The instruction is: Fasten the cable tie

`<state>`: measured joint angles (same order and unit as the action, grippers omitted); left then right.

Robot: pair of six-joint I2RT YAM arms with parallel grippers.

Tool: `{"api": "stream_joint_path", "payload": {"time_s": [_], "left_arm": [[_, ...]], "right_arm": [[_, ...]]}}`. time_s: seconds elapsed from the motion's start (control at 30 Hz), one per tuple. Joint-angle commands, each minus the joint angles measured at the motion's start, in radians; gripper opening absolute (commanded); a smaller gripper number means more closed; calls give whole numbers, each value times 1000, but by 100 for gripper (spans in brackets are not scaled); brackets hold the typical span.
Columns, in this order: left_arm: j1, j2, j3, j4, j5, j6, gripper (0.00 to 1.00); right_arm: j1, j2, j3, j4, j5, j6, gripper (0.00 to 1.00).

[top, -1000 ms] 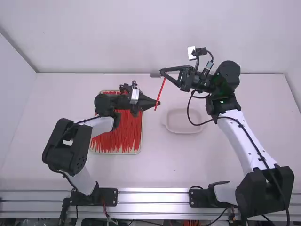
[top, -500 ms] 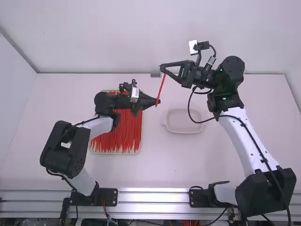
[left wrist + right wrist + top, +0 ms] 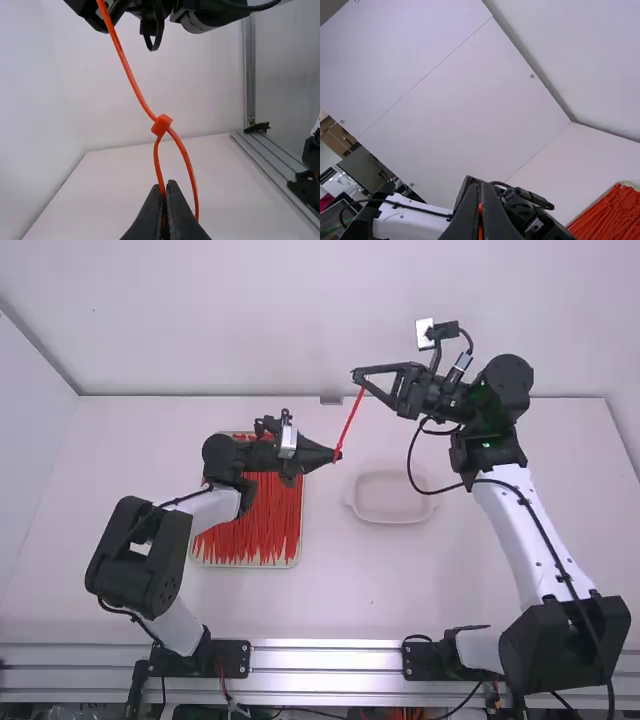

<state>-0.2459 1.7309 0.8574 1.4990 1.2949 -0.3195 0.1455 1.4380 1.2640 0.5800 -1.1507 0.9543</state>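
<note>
Left gripper and right gripper, both clamped shut on one red cable tie.
Loop pinched in the left, tail in the right; held aloft between tray and white dish.

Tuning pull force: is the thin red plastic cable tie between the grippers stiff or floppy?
Probably springy: the red plastic cable tie holds a smooth loop at the left gripper. Likely light: it spans to the right gripper with a gentle bend. Might slip; both pinch a narrow strip.

white table with tray of red ties and white dish
</note>
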Motion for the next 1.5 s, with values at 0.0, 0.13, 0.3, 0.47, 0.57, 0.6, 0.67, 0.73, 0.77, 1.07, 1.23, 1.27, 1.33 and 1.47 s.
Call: {"api": "stream_joint_path", "payload": {"time_s": [0.0, 0.13, 0.3, 0.47, 0.57, 0.6, 0.67, 0.73, 0.77, 1.07, 1.23, 1.27, 1.33, 1.47], "left_arm": [[-2, 27, -44, -25, 155, 22, 2], [-5, 27, -44, -25, 153, 22, 2], [-3, 27, -44, -25, 151, 22, 2], [5, 27, -41, -25, 150, 29, 13], [5, 27, -40, -27, 82, -6, 100], [5, 27, -40, -28, 69, -5, 98], [5, 27, -39, -27, 33, -6, 99], [16, 27, -39, -31, -26, -39, 99], [29, 27, -38, -37, -62, -76, 99], [126, 27, 92, -307, 14, -148, 99], [130, 27, 176, -457, 118, -104, 99], [128, 27, 190, -453, 140, -103, 99], [128, 27, 201, -433, 158, -103, 99], [129, 27, 203, -375, 198, -103, 99]], "right_arm": [[-37, -39, 126, 53, 105, 18, 0], [-35, -39, 134, 42, 101, 14, 0], [-34, -39, 129, 40, 71, 6, 0], [-15, -39, 127, -72, 64, -87, 0], [4, -39, 127, -167, 52, -173, 0], [8, -39, 127, -188, 51, -191, 0], [20, -39, 127, -241, 52, -246, 0], [34, -39, 127, -310, 52, -312, 0], [40, -39, 127, -343, 52, -341, 0], [44, -39, 115, -464, 77, -447, 0], [47, -39, 94, -453, 78, -446, 0], [46, -39, 87, -453, 79, -447, 0], [45, -39, 81, -454, 78, -442, 0], [44, -39, 76, -447, 76, -431, 0]]}}
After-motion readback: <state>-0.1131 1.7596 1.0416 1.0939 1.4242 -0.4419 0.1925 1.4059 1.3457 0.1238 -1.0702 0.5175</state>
